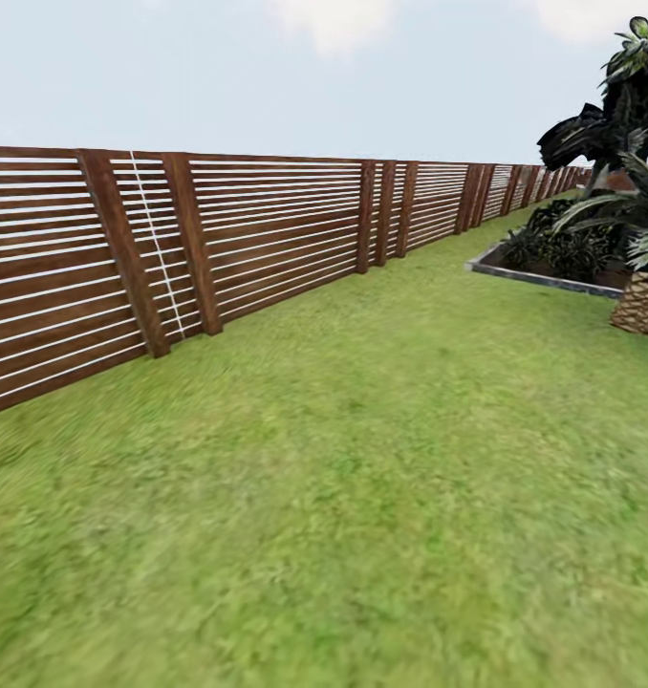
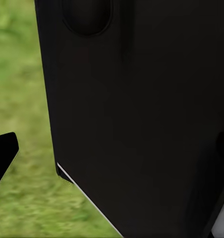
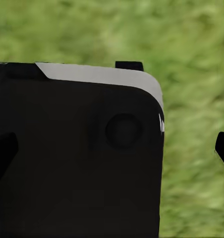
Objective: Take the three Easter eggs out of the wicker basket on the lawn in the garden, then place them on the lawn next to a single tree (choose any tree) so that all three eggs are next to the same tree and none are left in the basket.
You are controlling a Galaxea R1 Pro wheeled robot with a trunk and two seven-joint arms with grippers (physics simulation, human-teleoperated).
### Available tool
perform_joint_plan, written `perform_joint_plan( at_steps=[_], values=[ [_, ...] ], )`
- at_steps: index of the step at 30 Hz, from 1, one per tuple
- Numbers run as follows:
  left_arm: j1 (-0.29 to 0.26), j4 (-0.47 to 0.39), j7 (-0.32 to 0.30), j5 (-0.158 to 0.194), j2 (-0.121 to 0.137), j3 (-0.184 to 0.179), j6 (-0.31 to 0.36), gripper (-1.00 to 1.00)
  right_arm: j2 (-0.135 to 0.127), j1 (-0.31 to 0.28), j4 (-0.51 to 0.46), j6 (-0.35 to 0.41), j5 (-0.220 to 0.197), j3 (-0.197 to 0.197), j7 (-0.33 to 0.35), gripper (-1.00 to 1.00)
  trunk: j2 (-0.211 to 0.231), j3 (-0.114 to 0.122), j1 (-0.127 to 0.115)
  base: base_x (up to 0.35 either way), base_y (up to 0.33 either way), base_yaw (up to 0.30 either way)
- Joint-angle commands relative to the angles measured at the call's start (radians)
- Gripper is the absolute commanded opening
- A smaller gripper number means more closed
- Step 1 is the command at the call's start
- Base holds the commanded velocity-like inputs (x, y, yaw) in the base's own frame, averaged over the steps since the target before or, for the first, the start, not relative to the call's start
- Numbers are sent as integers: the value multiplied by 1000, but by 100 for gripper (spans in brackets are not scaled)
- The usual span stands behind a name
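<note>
The lawn (image 1: pixel 381 478) stretches far-right along a brown slatted fence (image 1: pixel 267 229); a scaly palm (image 1: pixel 641 301) stands far right. Whether either hand is spread cannot be told.

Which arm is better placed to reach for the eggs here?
Neither, yet: the head view holds mottled green lawn, a brown slatted fence and a scaly-trunked palm. Both wrist views face black robot bodywork.

Mottled green lawn (image 1: pixel 381 497), brown slatted fence (image 1: pixel 267 229).
</note>
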Motion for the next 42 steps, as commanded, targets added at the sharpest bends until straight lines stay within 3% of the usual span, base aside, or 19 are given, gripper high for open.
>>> perform_joint_plan(
  at_steps=[1,42],
  values=[
    [0,0,-1,1,0,0,-1,100,0,0,1,-3,1,1,1,100,0,-1,1,338,0,201],
    [0,0,0,1,-1,0,-1,100,0,0,1,-3,1,2,1,100,0,-1,1,338,0,288]
  ],
)
